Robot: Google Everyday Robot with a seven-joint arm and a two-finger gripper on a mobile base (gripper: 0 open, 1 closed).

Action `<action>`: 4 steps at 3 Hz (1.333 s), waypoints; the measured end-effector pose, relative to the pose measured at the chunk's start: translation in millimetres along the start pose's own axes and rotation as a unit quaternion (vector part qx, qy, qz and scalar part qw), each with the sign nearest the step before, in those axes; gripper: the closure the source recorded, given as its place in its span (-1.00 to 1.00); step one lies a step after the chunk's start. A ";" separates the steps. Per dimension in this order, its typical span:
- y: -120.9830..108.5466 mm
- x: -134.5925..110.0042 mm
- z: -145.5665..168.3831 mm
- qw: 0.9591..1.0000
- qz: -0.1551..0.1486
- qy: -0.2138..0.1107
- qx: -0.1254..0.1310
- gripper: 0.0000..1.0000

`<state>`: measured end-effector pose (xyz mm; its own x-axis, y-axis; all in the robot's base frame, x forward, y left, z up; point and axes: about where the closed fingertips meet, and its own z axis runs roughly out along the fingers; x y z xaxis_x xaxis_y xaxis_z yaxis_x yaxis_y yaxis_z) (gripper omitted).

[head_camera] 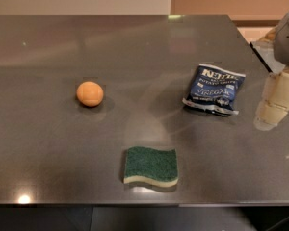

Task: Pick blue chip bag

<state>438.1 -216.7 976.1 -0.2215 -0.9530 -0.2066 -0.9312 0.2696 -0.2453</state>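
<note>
Hanging at the right side of the table [48,143], your gripper [272,105] holds nothing that you can see (whether it is open or closed, you cannot tell). Just beside it, toward the table's middle, the blue chip bag [214,89] lies flat, not touching it. Farther from the gripper sit a green sponge [151,166] and, beyond the bag, an orange ball [90,94].

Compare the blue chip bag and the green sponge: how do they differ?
The blue chip bag is navy with white lettering; the green sponge is green over a pale underlayer. The bag is larger and lies tilted; the sponge sits nearer the front edge. Both lie flat on the table. The gripper hangs right of the bag.
</note>
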 end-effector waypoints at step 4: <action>-72.8 -32.6 45.6 0.980 0.196 -0.012 -0.011 -1.00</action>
<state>526.3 -198.9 957.5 -0.5573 -0.7726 -0.3041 -0.7817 0.6117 -0.1215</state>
